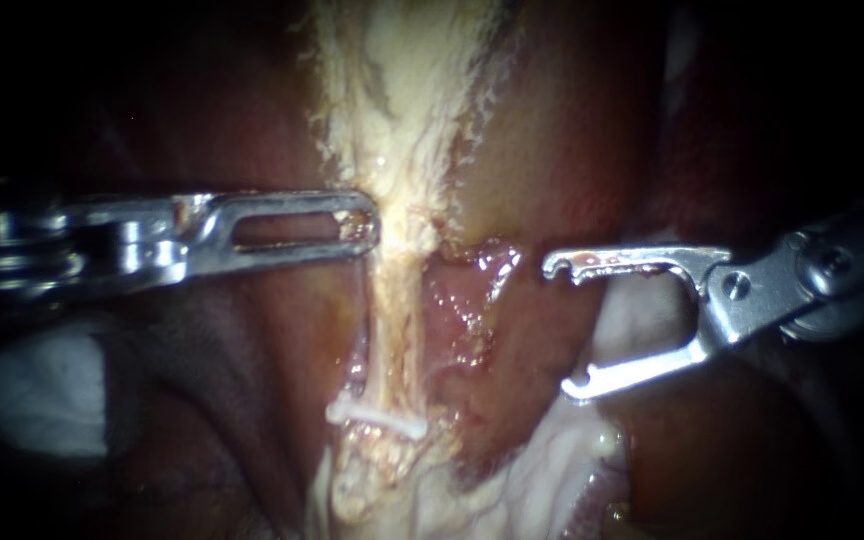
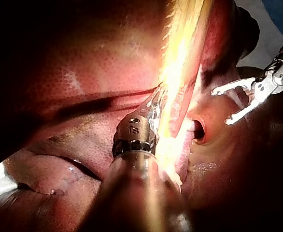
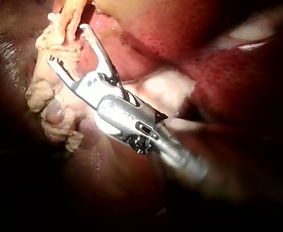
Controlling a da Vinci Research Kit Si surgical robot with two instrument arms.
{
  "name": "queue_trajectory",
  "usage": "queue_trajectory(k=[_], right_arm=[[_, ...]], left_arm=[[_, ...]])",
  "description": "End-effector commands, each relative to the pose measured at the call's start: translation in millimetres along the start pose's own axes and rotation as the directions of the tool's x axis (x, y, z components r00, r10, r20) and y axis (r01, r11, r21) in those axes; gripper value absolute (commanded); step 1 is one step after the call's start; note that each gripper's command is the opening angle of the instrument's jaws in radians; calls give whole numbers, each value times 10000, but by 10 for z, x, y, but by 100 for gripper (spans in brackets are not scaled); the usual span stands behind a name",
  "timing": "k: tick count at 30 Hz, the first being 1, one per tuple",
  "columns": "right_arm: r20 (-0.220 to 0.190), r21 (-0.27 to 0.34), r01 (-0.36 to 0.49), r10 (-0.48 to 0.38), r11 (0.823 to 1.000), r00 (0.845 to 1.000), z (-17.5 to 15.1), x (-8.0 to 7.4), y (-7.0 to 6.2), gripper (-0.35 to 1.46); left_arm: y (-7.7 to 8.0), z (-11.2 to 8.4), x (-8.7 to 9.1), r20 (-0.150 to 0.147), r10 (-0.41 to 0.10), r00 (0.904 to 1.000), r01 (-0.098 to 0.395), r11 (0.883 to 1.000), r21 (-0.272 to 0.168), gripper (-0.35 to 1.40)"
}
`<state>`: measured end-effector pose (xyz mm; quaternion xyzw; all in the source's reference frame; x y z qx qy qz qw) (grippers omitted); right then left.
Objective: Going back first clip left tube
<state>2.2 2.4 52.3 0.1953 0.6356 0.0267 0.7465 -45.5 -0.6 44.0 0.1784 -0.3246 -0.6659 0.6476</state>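
- The left instrument (image 1: 360, 226) is reaching in from the left. Its slotted tip is lying against the left edge of the pale tube (image 1: 397, 300).
- That tip is facing the endoscope flat-on (one side hiding the other). I cannot tell whether it is gripping the tube or only touching it.
- The pale tube is running from the top of the endoscope view down to the bottom, narrowing where the left instrument meets it.
- The clip (image 1: 377, 418) is sitting across the pale tube low down, well below the left instrument's tip. It is white and slightly tilted, with both ends showing past the tube's sides.
- The right instrument (image 1: 562, 325) is coming in from the right with its jaws standing wide apart and nothing between them.
- Its upper jaw is lying level and its lower jaw is angling downward. Both tips are pointing toward the tube but staying clear of the tube and the clip.
- A glistening reddish flap (image 1: 474, 285) is lying between the tube and the tip of the right instrument's upper jaw.
- In the left wrist view, bright glare is washing out the tube and the left instrument's tip. The right instrument is showing beyond the tube, jaws spread.
- In the right wrist view, the spread jaws are hanging just beside lumpy pale tissue (image 3: 47, 113).
- Dark red liver (image 1: 202, 400) is lying around the tube on both sides.
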Motion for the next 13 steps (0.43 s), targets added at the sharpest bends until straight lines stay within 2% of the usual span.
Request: queue_trajectory(k=[1, 13], right_arm=[[2, -4, -1, 1, 10000, 10000, 0, 0, 0, 60], [4, -7, -2, 2, 10000, 10000, 0, 0, 0, 60]], left_arm=[[0, 0, 0, -5, 5, 10000, -5, 10000, -2, -35], [3, -1, 0, -43, 22, 10000, -22, 10000, -1, -35]])
